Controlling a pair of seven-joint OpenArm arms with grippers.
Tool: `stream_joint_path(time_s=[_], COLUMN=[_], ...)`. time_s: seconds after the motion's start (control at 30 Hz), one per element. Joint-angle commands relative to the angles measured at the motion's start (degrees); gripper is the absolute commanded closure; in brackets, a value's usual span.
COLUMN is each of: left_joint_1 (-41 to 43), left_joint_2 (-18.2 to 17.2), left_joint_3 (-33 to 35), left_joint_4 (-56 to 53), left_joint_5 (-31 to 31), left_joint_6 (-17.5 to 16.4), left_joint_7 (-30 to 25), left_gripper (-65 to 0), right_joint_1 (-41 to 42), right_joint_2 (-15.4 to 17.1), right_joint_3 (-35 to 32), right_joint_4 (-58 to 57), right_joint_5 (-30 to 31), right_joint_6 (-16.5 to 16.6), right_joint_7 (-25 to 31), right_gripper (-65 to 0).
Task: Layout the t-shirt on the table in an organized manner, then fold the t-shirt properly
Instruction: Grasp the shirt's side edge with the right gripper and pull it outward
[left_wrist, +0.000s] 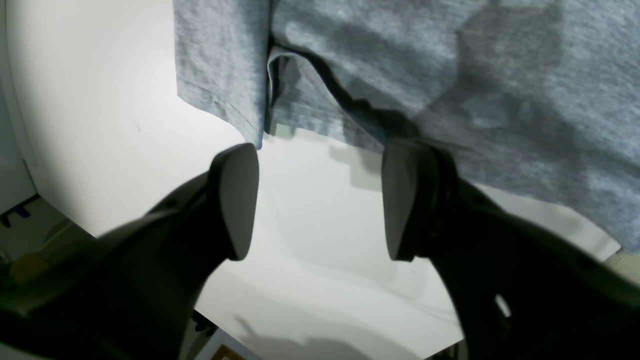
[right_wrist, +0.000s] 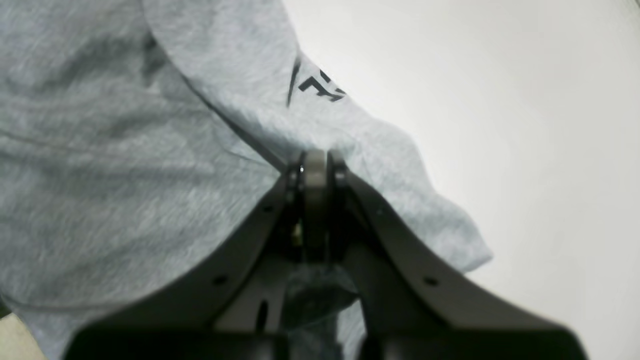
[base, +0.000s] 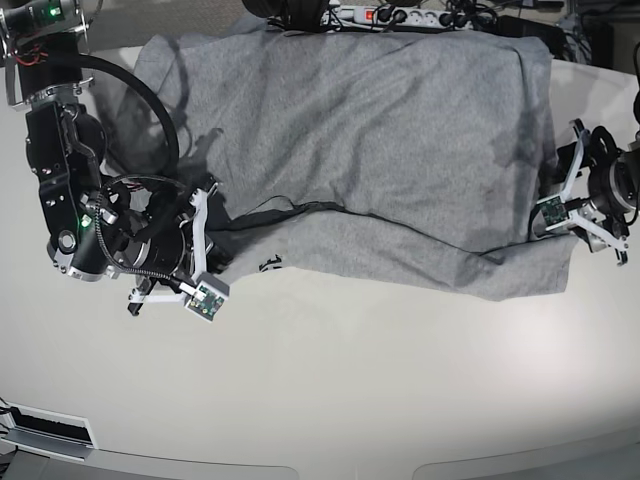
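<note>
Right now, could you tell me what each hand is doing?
Left hand: open, holding nothing, at the t-shirt's edge.
Right hand: closed on the t-shirt.

We saw the t-shirt (base: 380, 130) spread across the far half of the counter (base: 350, 390), with the right claw (base: 205, 262) at its left edge and the left claw (base: 552, 205) at its right edge.

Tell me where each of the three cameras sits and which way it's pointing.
Left wrist: on the left arm, looking past open left gripper at the t-shirt hem and table.
Right wrist: on the right arm; right gripper shut on cloth.
Base: overhead, looking down; both arms show.
All share the shirt.
</note>
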Motion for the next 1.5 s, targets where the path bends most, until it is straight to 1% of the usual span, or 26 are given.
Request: stream_joint_path(time_s=[0.0,0.07,0.1,0.13,0.2,0.23,0.27,0.3,0.37,0.47,0.5,0.53,0.63,0.67,0.73,0.8,0.87,0.93,1.0,1.1,1.17,1.23,1.27,1.37,1.43,1.47], left_joint_1=[-0.96,-0.96,-0.96,-0.96,-0.96,-0.96,-0.96,-0.96,-0.96,-0.96,-0.96,-0.96,-0.96,-0.96,-0.96,-0.96,-0.98,-0.96,-0.96,-0.96,-0.96,-0.96,-0.96,-0.96,-0.96,-0.96], left_joint_2=[-1.46,-1.49,-1.51,-1.51,-1.64,-1.66,-1.64,-1.62,-1.62,-1.62,-1.62,-1.62,-1.60,-1.60,-1.60,-1.57,-1.57,-1.55,-1.55,-1.55,-1.55,-1.53,-1.42,-1.42,-1.42,-1.42], left_joint_3=[-0.55,-0.55,-0.55,-0.55,-0.55,-0.55,-0.55,-0.55,-0.55,-0.55,-0.55,-0.55,-0.55,-0.55,-0.55,-0.55,-0.55,-0.55,-0.55,-0.55,-0.55,-0.55,-0.55,-0.55,-0.55,-0.55], left_joint_4=[0.52,0.52,0.52,0.52,0.52,0.52,0.52,0.52,0.52,0.52,0.52,0.52,0.52,0.52,0.52,0.52,0.52,0.52,0.52,0.52,0.52,0.52,0.52,0.57,0.57,0.57], left_joint_5=[0.55,0.57,0.57,0.57,0.57,0.57,0.55,0.55,0.52,0.55,0.57,0.57,0.57,0.57,0.55,0.55,0.55,0.55,0.55,0.52,0.55,0.50,0.52,0.28,0.04,-0.17], left_joint_6=[0.48,0.48,0.48,0.48,0.48,0.48,0.48,0.48,0.50,0.50,0.50,0.50,0.50,0.52,0.96,3.02,4.63,4.70,4.70,4.70,4.72,4.66,4.22,1.73,0.68,0.42], left_joint_7=[0.15,0.55,0.83,1.05,1.25,1.27,1.27,1.25,1.22,1.22,1.22,1.22,0.94,0.66,0.52,0.50,0.28,0.31,0.31,0.35,0.35,0.33,0.33,-0.22,-0.33,-0.33], left_gripper=[-39.0,-39.0,-39.0,-39.0,-39.0,-39.0,-39.0,-39.0,-39.0,-39.0,-39.0,-39.0,-39.0,-39.0,-39.0,-39.0,-39.0,-39.0,-39.0,-39.0,-39.0,-39.0,-39.0,-37.6,-30.2,-24.1], right_joint_1=[2.95,6.32,8.31,10.19,13.22,14.47,15.56,16.48,17.77,19.02,19.15,19.10,17.68,16.70,14.34,11.76,9.38,7.54,7.23,8.17,9.33,9.73,9.53,8.61,8.31,8.31], right_joint_2=[0.33,0.15,-0.20,-0.61,-1.38,-1.62,-1.70,-1.70,-1.70,-1.70,-1.70,-1.73,-1.75,-1.75,-2.05,-2.54,-3.19,-3.93,-4.85,-5.81,-5.84,-5.77,-5.68,-5.22,-4.72,-4.46], right_joint_3=[0.33,0.33,0.33,0.33,0.33,0.33,0.35,0.35,0.35,0.35,0.35,0.35,0.33,0.33,0.28,0.28,0.28,0.28,0.28,0.28,0.31,0.35,0.35,0.35,0.35,0.35], right_joint_4=[0.94,0.48,-0.52,-2.03,-5.51,-7.10,-8.24,-8.90,-9.03,-9.03,-9.03,-9.03,-9.05,-9.05,-9.09,-9.14,-9.16,-9.27,-11.13,-17.40,-22.69,-26.49,-27.34,-27.15,-26.10,-25.44], right_joint_5=[-0.79,-4.50,-5.60,-6.19,-7.72,-8.09,-8.26,-8.26,-8.22,-7.28,-6.08,-4.09,4.63,6.67,7.19,5.35,0.81,-4.17,-7.34,-9.99,-9.33,-7.67,-7.02,-6.27,-6.25,-6.25], right_joint_6=[-0.48,-4.63,-6.58,-7.74,-10.16,-11.67,-13.60,-15.47,-18.47,-19.06,-17.77,-15.41,-5.60,-3.87,-2.82,-2.84,-4.04,-7.43,-10.71,-15.54,-18.27,-17.94,-16.22,-11.10,-8.66,-7.87], right_joint_7=[4.09,9.18,10.12,10.16,10.16,10.14,10.12,9.70,8.37,4.79,3.28,1.95,-1.77,-2.08,-1.27,1.38,5.46,8.79,9.53,10.21,9.86,9.44,9.46,9.25,8.41,7.50], right_gripper=[0.0,0.0,0.0,-7.6,-27.3,-35.2,-39.9,-41.1,-41.1,-40.5,-40.4,-40.4,-40.2,-40.2,-40.2,-40.2,-40.2,-40.3,-40.3,-40.3,-40.3,-40.2,-39.1,-31.0,-27.4,-25.2])
